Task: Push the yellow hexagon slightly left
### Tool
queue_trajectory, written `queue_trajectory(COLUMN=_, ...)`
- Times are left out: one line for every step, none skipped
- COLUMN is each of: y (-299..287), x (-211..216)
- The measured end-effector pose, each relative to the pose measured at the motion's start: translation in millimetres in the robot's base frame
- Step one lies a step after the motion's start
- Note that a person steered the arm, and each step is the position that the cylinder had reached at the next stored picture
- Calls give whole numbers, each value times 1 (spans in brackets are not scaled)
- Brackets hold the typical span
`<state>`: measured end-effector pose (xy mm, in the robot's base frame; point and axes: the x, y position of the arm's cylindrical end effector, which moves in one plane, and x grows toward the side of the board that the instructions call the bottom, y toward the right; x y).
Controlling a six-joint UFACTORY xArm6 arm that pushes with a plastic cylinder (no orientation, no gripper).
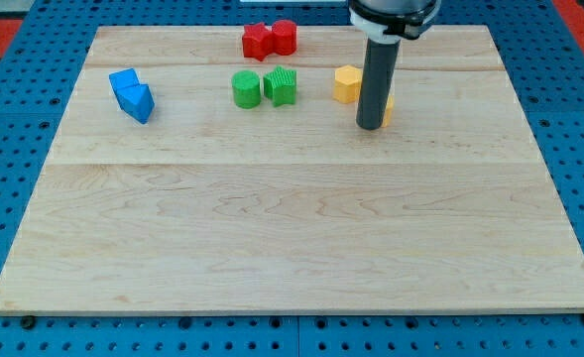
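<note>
The yellow hexagon sits on the wooden board near the view's top, right of centre. My tip rests on the board just below and right of the hexagon, close to it. A second yellow block is mostly hidden behind the rod on its right side; its shape cannot be made out.
Two green blocks stand side by side left of the hexagon. Two red blocks touch near the top edge. Two blue blocks lie together at the upper left.
</note>
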<state>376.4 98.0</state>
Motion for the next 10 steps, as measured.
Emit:
queue_trajectory(y=11, x=-17)
queue_trajectory(y=19, x=-33)
queue_trajectory(y=30, x=-36)
queue_trajectory(y=41, x=-42)
queue_trajectory(y=24, x=-46)
queue_trajectory(y=2, x=-51)
queue_trajectory(y=-9, x=-53)
queue_trajectory(y=-20, x=-60)
queue_trajectory(y=-20, x=-64)
queue_trajectory(y=-8, x=-35)
